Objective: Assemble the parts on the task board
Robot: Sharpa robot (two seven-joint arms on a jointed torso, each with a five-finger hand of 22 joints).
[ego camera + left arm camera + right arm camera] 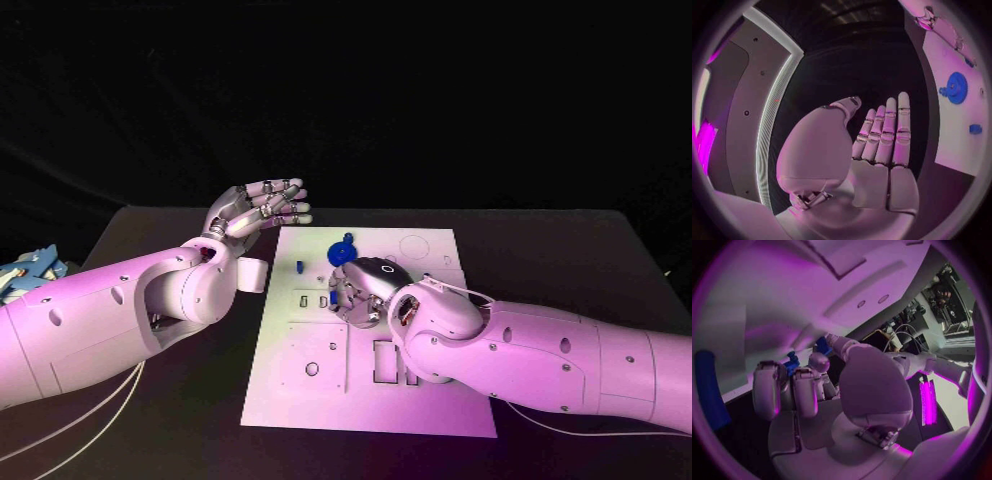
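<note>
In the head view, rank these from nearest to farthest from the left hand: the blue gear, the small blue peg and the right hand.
From the left hand:
1. Small blue peg, at the board's left edge.
2. Blue gear, on the board's upper part.
3. Right hand, over the board's middle.
The first two are close.

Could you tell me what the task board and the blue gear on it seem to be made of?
The task board looks like a thin, rigid sheet, plastic or painted metal, with a matte white finish: it lies flat, with clean cut-out slots and holes. The blue gear looks like moulded or printed plastic: its colour is uniform and opaque, its teeth are crisp, and it shows no metallic shine. Neither material can be confirmed by sight alone.
</note>
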